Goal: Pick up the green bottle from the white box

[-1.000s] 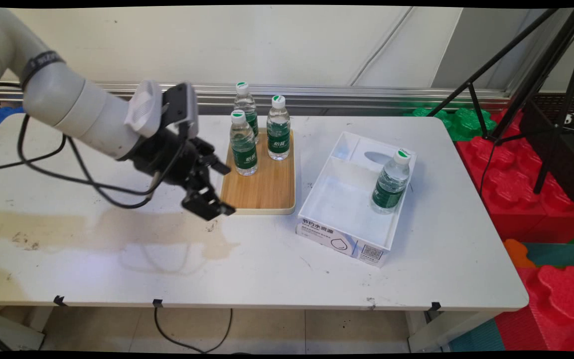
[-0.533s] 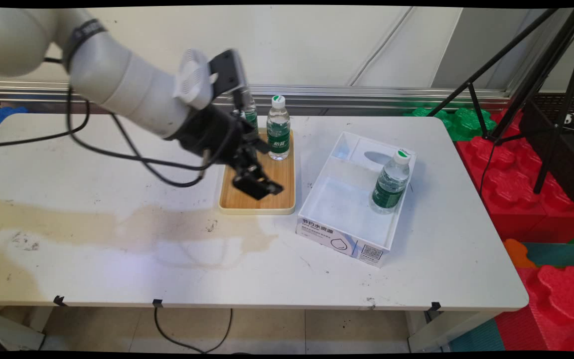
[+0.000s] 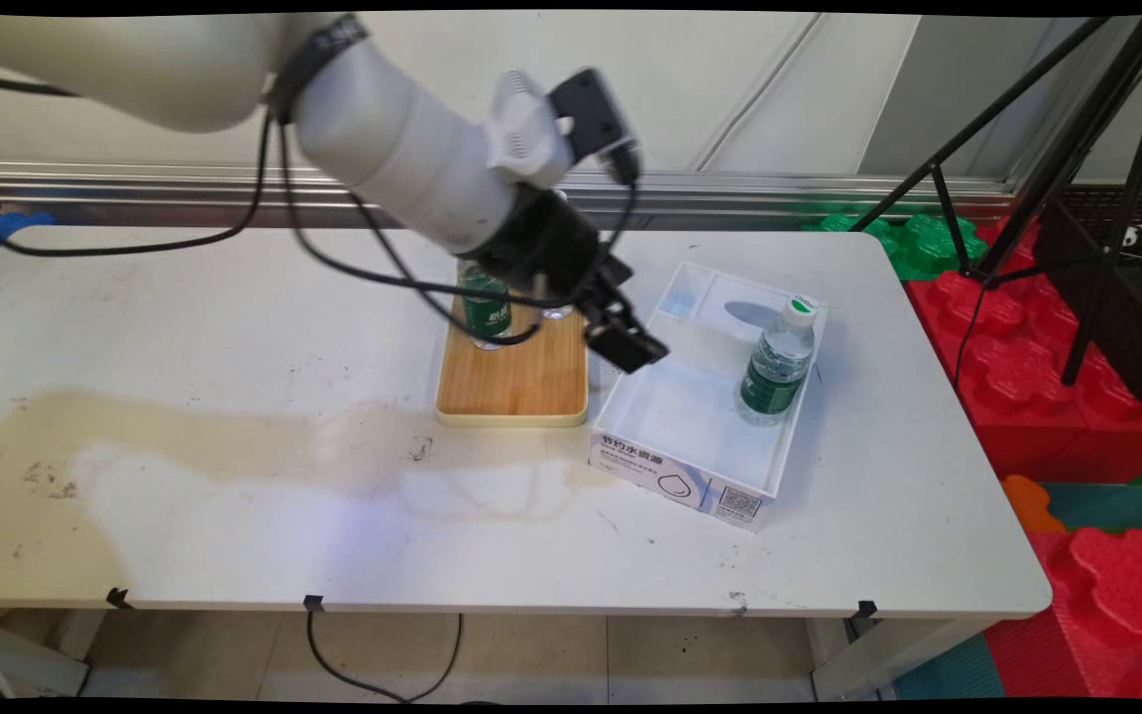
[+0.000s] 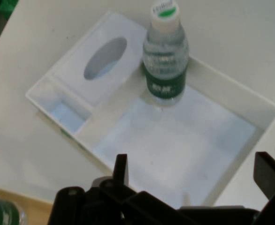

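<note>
The tool, fingers spread and empty, hangs above a stained white table before a pale wall.

A white bench carries a brownish stain on its near left. Right of the bench lie red foam blocks, with green foam blocks farther back. A black tripod stands over them at the far right. A grey rail runs along the wall.
</note>
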Tool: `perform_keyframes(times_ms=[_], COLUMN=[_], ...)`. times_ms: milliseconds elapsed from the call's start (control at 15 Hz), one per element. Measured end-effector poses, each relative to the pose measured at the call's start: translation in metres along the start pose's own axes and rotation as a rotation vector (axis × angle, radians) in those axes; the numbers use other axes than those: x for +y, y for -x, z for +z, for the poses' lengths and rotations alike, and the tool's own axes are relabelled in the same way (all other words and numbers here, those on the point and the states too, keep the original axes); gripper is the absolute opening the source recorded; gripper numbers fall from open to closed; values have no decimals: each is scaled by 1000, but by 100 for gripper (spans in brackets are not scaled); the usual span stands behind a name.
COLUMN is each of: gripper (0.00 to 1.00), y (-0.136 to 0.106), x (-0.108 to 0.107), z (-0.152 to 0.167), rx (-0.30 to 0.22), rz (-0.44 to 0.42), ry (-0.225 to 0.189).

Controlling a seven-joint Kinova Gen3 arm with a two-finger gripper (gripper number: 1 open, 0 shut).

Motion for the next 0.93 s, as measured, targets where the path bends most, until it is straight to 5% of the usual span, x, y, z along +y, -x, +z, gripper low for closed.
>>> perform_keyframes(times_ms=[933], gripper=[100], y=[-80], x=[1], z=[120], rx=[-43], rz=[-28], ry=[-11])
